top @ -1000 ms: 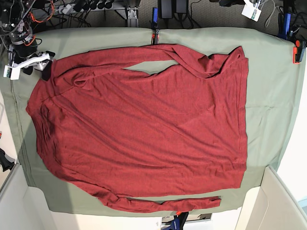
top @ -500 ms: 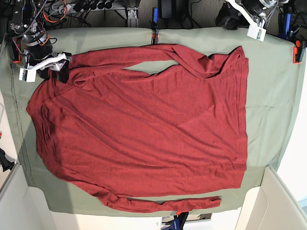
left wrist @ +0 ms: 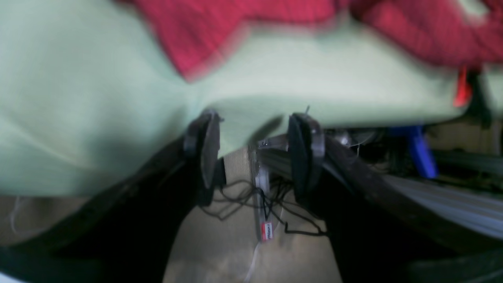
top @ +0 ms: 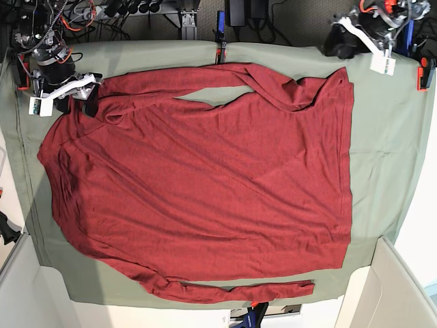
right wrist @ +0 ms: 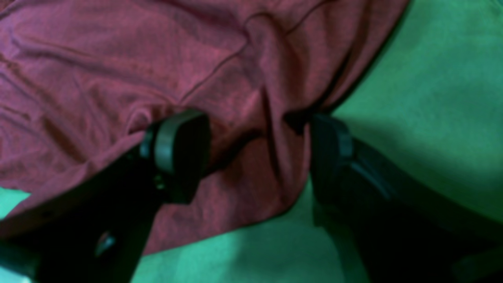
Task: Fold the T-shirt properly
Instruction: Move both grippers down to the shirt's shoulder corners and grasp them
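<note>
While the T-shirt (top: 205, 178) lies spread almost flat across the pale green surface (top: 389, 143), it's a big dark red long-sleeved thing in thin knit, with one sleeve folded across the body along the surface's far edge and the other lying straight along the near edge. From the base view the right hand (top: 74, 100) sits right at the shirt's shoulder corner, but you can't really read the fingers from there. The right wrist view clears that up: that hand (right wrist: 255, 157) is spread wide with a rumpled fold of the shirt (right wrist: 157, 70) lying between the two fingers, not pinched. The left hand (top: 356, 37) hangs by the surface's far edge near the shirt's hem corner, and the blurry left wrist view shows it (left wrist: 253, 157) spread apart with nothing in it, over the cloth's edge.
</note>
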You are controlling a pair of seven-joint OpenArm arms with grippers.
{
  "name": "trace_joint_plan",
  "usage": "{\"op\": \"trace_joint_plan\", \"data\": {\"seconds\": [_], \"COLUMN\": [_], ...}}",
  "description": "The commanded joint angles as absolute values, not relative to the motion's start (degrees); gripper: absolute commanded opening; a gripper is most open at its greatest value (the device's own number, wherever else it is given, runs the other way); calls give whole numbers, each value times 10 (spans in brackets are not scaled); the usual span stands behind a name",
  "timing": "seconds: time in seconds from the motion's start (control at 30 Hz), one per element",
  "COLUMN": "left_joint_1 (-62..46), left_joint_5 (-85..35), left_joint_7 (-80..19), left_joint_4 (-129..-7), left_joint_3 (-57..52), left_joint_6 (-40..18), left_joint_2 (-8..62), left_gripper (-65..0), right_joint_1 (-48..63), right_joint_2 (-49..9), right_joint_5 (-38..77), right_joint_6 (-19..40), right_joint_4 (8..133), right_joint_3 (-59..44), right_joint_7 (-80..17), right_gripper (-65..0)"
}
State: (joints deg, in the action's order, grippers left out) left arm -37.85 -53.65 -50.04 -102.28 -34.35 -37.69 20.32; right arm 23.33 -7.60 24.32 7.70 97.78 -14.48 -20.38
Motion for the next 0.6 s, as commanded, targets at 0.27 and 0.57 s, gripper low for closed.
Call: {"op": "trace_joint_plan", "data": {"seconds": [0.27, 0.57], "left_joint_1": [-498, -376], "left_joint_5": [-618, -546], "left_joint_7": [-514, -467], "left_joint_4": [-1152, -1068], "left_joint_3": [-368, -371], "left_joint_6": [-400, -397], "left_joint_2": [216, 216], "left_gripper": [-332, -332], "right_joint_1": [235, 235], "right_joint_2": [-79, -79], "right_joint_5": [230, 229], "right_joint_6": [77, 77], "right_joint_4": [982, 982], "right_joint_3": [-144, -144], "right_joint_7": [-217, -217], "right_gripper": [-228, -228]}}
